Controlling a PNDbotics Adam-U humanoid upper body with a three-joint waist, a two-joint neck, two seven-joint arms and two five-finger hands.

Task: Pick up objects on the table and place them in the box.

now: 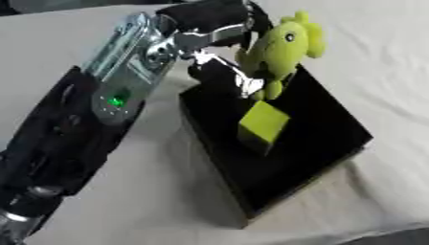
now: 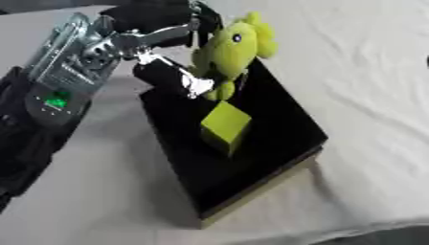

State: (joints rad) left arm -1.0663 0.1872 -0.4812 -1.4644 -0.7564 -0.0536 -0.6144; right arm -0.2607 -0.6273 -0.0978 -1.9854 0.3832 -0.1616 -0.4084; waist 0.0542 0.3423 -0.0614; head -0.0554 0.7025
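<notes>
While my left hand (image 1: pixel 220 52) holds the green toy (image 1: pixel 281 48) above the far end of the box (image 1: pixel 331 119), its fingers are curled round the toy's back and lower body, so the toy hangs upright with its feet just over the black floor. A cube (image 1: pixel 263 125) already lies inside, near the middle. To finish well, I judge I should lower the toy straight down into the free space between the cube and the far wall, then spread my fingers only once it rests. That gap looks narrow, and my thumb sits close to the far-left rim, so I would keep my wrist high. Beyond the box, the cloth (image 1: pixel 377 62) lies bare to the right, giving room to draw back. My right hand shows nowhere.
</notes>
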